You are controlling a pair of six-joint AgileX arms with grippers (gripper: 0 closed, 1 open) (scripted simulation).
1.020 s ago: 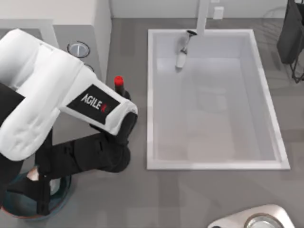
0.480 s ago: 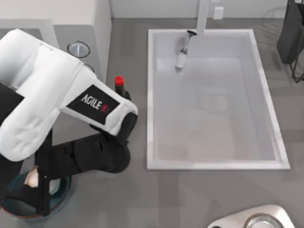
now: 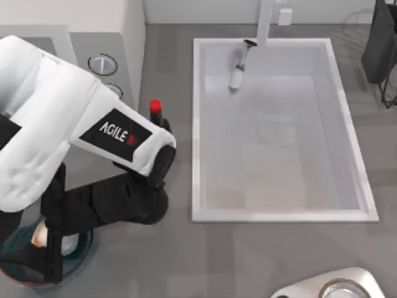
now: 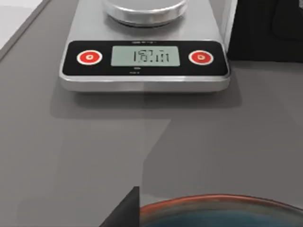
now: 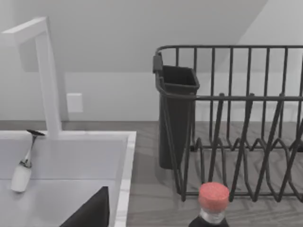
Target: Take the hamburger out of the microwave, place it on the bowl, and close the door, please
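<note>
The white and grey microwave (image 3: 124,37) stands at the back left, its dials (image 3: 102,64) showing; my left arm covers its door. At the front left corner sits the blue-teal bowl (image 3: 82,249), whose brownish rim (image 4: 213,204) shows in the left wrist view. My left gripper (image 3: 36,248) hangs over the bowl, open, having let go of the hamburger (image 3: 40,234), a whitish lump with tan edges. A dark fingertip (image 4: 125,213) shows next to the rim. My right arm is parked, with a dark part of the right gripper (image 5: 90,213) in its wrist view.
A red-capped dark bottle (image 3: 155,108) stands between my left arm and the white sink (image 3: 198,124). A wine glass (image 3: 237,71) lies in the sink under the faucet. A digital scale (image 4: 144,59) sits beyond the bowl, at the front right (image 3: 335,285). A black dish rack (image 5: 236,118) stands at the back right.
My left arm has shifted left and toward the table's front edge, and the hamburger has stayed where it was, in the bowl.
</note>
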